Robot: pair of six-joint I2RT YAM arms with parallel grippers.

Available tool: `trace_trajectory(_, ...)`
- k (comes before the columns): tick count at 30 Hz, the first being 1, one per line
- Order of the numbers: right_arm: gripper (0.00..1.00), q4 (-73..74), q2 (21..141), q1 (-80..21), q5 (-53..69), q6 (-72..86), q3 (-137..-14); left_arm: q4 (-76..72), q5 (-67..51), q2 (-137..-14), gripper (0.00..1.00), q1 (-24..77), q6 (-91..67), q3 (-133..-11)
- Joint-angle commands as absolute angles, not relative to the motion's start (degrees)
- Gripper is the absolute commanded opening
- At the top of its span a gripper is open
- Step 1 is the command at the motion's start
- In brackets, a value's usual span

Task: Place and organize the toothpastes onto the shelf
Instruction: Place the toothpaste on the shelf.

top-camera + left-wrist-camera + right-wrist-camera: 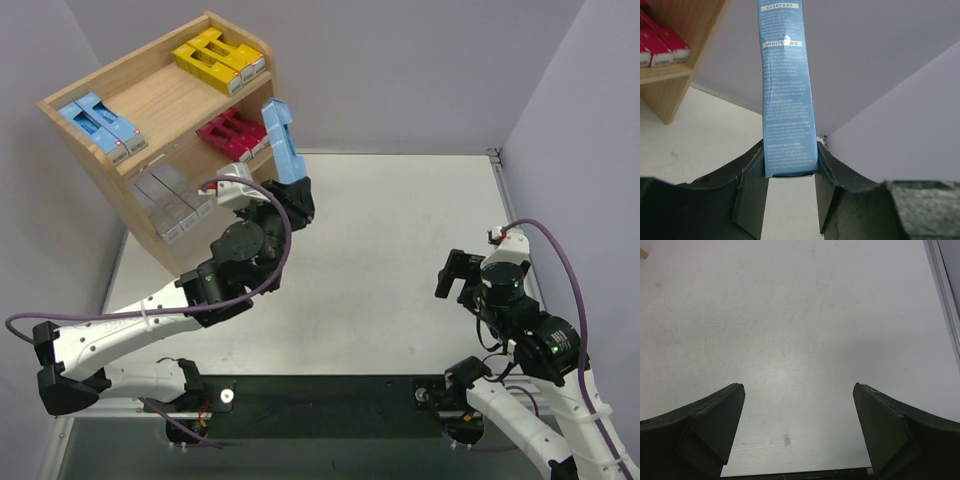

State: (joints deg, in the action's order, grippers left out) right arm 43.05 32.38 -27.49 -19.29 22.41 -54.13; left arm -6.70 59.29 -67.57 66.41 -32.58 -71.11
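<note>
The blue toothpaste box (283,142), probably light, stiff yet crushable, stands upright in the air beside the shelf (160,100), pinched at its lower end by the left gripper (290,187), while the right gripper (455,275) hangs spread and empty.

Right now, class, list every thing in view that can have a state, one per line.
left gripper, shut on the held blue toothpaste carton
held blue toothpaste carton, gripped at one end, not shelved
right gripper, open, empty
shelf, upright, both tiers stocked
yellow cartons, top tier
shelved blue cartons, top tier
red cartons, lower tier
grey cartons, lower tier
</note>
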Motion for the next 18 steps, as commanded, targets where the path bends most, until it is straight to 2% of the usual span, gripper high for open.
trace_trajectory(1, 0.96, 41.5, 31.6, -27.9, -19.2, 22.2, -53.5, -18.3, 69.5, -65.1, 0.38, 67.0, -23.0, -75.2)
trace_trajectory(6, 0.96, 41.5, 31.3, -27.9, -19.0, 22.0, -53.7, -34.5, 79.4, -65.7, 0.38, 66.8, -10.2, -77.2)
trace_trajectory(8, 0.96, 41.5, 30.9, -27.9, -19.1, 21.8, -53.7, -44.5, 81.6, -66.9, 0.38, 66.3, -2.5, -78.0)
trace_trajectory(11, 0.96, 41.5, 30.6, -27.9, -18.8, 21.8, -53.4, -51.3, 82.5, -69.2, 0.38, 64.5, 5.4, -81.5)
trace_trajectory(14, 0.96, 41.5, 30.4, -28.0, -18.4, 21.7, -53.3, -48.4, 82.8, -70.7, 0.38, 62.1, 5.2, -85.0)
trace_trajectory(16, 0.96, 41.5, 30.2, -28.0, -18.4, 21.8, -53.3, -40.6, 81.5, -70.7, 0.38, 59.7, -0.2, -86.3)
trace_trajectory(17, 0.96, 41.5, 30.2, -28.1, -18.4, 21.7, -53.2, -35.6, 80.2, -70.2, 0.37, 58.8, -5.2, -87.8)
trace_trajectory(18, 0.96, 41.5, 30.1, -28.1, -18.4, 21.6, -53.1, -20.3, 76.2, -69.8, 0.37, 57.6, -18.2, -89.0)
